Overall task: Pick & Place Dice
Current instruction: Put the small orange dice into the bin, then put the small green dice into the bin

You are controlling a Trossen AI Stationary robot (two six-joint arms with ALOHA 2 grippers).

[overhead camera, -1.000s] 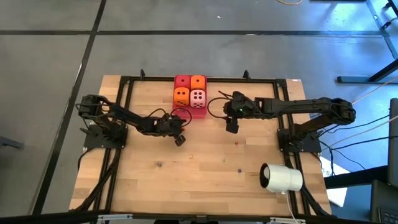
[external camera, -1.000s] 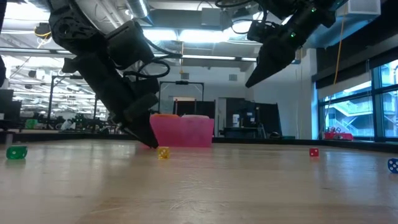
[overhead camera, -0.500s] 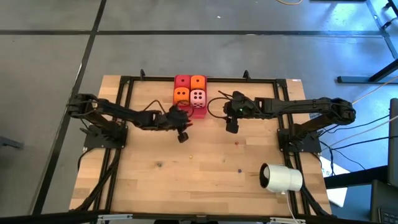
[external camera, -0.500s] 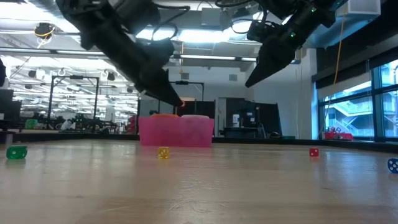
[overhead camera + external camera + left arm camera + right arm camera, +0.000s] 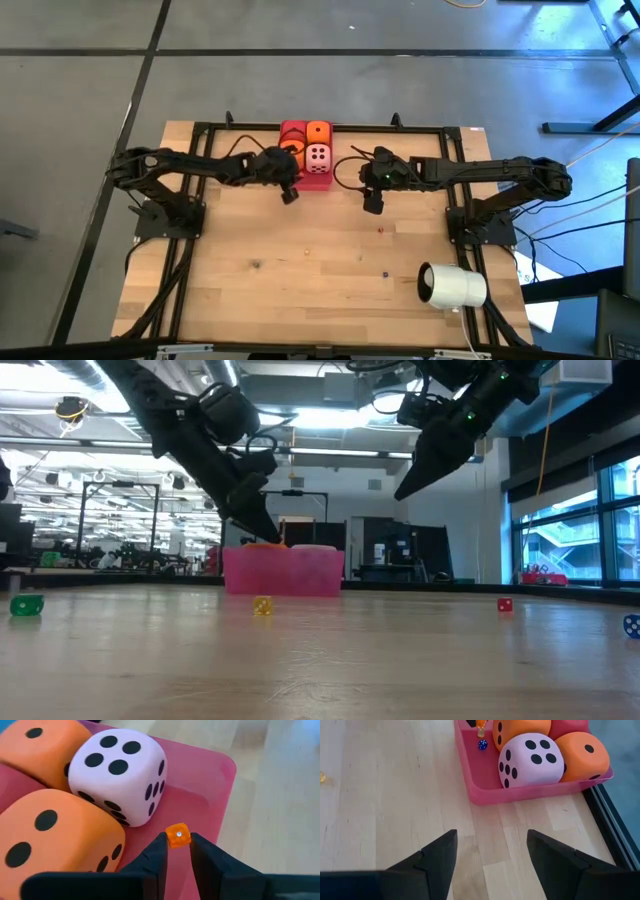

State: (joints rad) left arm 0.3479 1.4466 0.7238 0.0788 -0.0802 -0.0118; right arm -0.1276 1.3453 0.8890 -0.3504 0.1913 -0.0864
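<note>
Left wrist view: the left end effector (image 5: pixel 177 851) pinches a tiny orange die (image 5: pixel 177 835), narrowly, over the tray (image 5: pixel 210 785).

4 dice (image 5: pixel 318 154) are packed in the tray (image 5: pixel 320 182) at the table's (image 5: pixel 250 290) far edge; a cylinder (image 5: pixel 452 286) lies near right.

Bare tray floor (image 5: pixel 200 795) lay ahead of the left gripper (image 5: pixel 177 851); the pale pink die (image 5: pixel 117 775) and an orange die (image 5: pixel 55 835) crowded one flank. Open tabletop (image 5: pixel 395 795) lay ahead of the right gripper (image 5: pixel 490 852).
</note>
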